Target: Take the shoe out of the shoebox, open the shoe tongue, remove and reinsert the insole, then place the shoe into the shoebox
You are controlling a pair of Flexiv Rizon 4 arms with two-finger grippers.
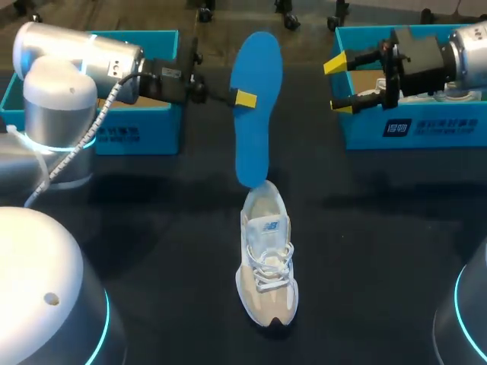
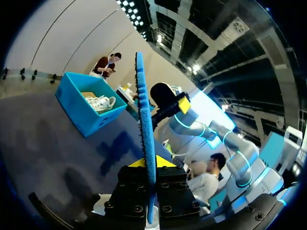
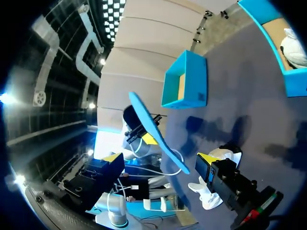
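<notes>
Head view: insole (image 1: 257,106) hangs upright above shoe (image 1: 267,258), lower end just at shoe's heel opening, likely lined up for sliding back in. Left gripper (image 1: 245,98) pinches insole's edge, fingers pressed on both faces. Right gripper (image 1: 338,84) beyond shoe, rightward, fingers spread, empty, probably free to steady shoe. Shoe stands on table (image 1: 152,228).

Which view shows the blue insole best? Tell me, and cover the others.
Head view: the blue insole shows its broad flat face, held by the left hand. Left wrist view sees it only edge-on; right wrist view, at a slant.
</notes>
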